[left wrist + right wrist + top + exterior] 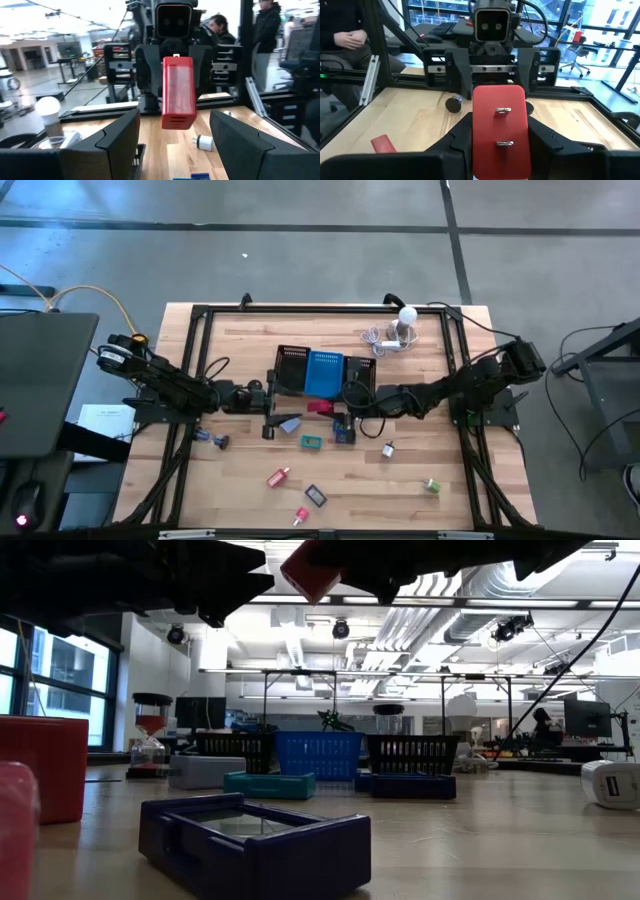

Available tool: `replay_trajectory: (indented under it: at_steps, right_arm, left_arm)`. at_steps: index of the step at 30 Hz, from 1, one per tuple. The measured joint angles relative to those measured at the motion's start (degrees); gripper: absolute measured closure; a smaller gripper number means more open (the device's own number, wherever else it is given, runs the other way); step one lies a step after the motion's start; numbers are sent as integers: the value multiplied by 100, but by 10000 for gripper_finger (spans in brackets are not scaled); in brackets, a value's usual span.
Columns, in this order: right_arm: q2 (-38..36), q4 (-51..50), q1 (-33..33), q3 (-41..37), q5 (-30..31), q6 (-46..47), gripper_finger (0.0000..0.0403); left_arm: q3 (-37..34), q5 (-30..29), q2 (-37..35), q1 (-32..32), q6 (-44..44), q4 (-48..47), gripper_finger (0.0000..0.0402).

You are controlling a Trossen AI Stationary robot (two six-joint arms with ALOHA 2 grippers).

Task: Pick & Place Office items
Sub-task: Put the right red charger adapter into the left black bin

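A red block (pixel 320 408) with two metal pins on one face (pixel 501 125) hangs over the table's middle, in front of the mesh tray, and my right gripper (pixel 342 404) is shut on it. My left gripper (pixel 282 402) faces it from the table's left with its fingers (pixel 120 142) part open, short of the block (pixel 177 92) and touching nothing. Other office items lie flat on the wood nearer the front: a teal block (pixel 312 442), a blue block (pixel 344 433), a pink piece (pixel 278 477) and a green piece (pixel 431 485). My right gripper pinches the red block's two narrow sides (pixel 476 147) between its two fingers (pixel 451 147). The fingers come level from the table's right. The block stands roughly upright in the hold, its pinned face toward my right wrist, lifted clear of the table (pixel 315 575).
The black mesh tray with a blue middle (pixel 322 372) stands just behind both grippers. A white ball-topped gadget with cable (pixel 404 325) sits at the far right. A dark blue framed piece (pixel 315 495), a white piece (pixel 388 449) and a clip (pixel 218 441) lie near the front. People are beyond the table.
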Motion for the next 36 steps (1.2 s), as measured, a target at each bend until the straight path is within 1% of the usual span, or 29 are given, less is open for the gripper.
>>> replay_trajectory:
  at_steps: [2,5,17,19,23,28,33,36]
  right_arm:
    - [0,33,0,0,-1,1,298]
    - [0,116,-2,0,2,-2,298]
    - [2,105,11,0,0,62,298]
    - [2,144,11,0,0,145,298]
    - [2,133,11,0,0,129,298]
    - [2,133,-2,0,-2,122,298]
    - [2,133,-4,0,5,97,298]
    - [2,118,-7,0,3,13,298]
  left_arm:
    - [7,161,0,35,-20,0,165]
    - [21,319,0,85,-322,-2,165]
    - [214,300,-2,146,-362,-27,165]
    - [242,300,-2,144,-364,-121,165]
    - [273,280,-2,170,-654,-228,165]
    - [275,265,-2,171,-527,-404,165]
    - [368,220,7,301,-625,-490,165]
    - [469,291,7,373,-711,-736,165]
